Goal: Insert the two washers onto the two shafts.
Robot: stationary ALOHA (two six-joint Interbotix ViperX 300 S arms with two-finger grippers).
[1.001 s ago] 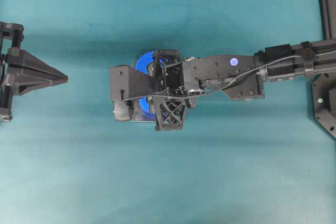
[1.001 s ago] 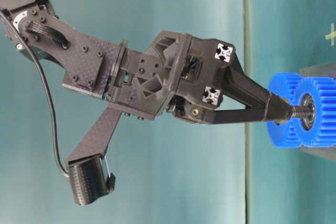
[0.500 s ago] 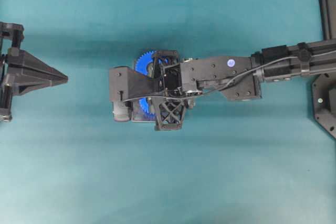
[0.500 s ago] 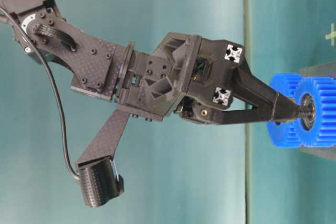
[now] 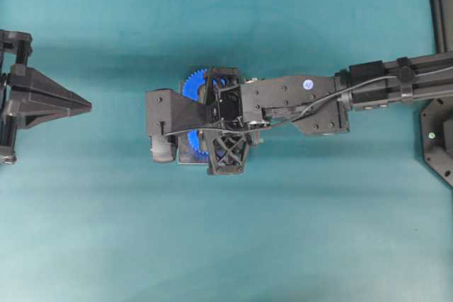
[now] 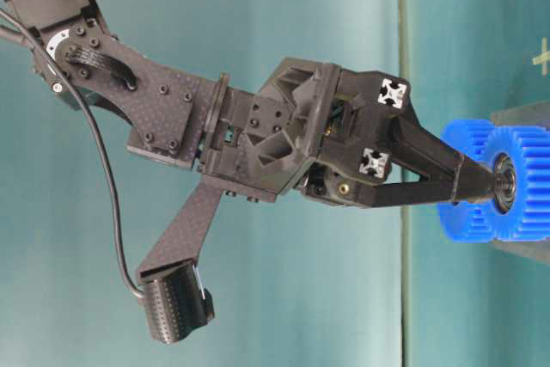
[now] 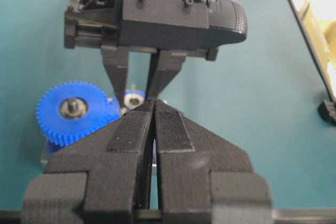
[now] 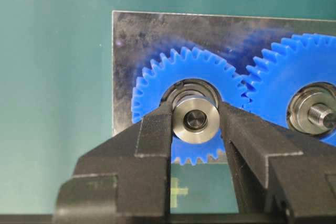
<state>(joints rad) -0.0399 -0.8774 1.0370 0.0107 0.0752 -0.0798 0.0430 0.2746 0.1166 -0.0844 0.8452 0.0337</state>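
My right gripper (image 8: pixel 195 113) is shut on the silver washer (image 8: pixel 181 125), its fingers pressing the rim from both sides. The washer sits at the hub of the smaller blue gear (image 8: pixel 157 77), and the shaft end (image 8: pixel 195 120) shows through its hole. In the table-level view the right gripper's tips (image 6: pixel 488 185) touch the gear hub (image 6: pixel 503 186). From overhead the right gripper (image 5: pixel 225 122) hangs over the blue gears (image 5: pixel 191 84), hiding the washer. My left gripper (image 5: pixel 85 105) is shut and empty at the far left; its tips (image 7: pixel 154 102) point at the assembly.
A larger blue gear (image 8: pixel 310 72) with a threaded shaft (image 8: pixel 321 115) meshes beside the smaller one. Both stand on a dark metal plate (image 8: pixel 131 35) on the teal table. A black frame (image 5: pixel 439 146) stands at the right edge.
My right gripper has pushed in toward the gear with the washer. The bare thread seen earlier between its tips and the hub is now covered. The left arm has not moved.
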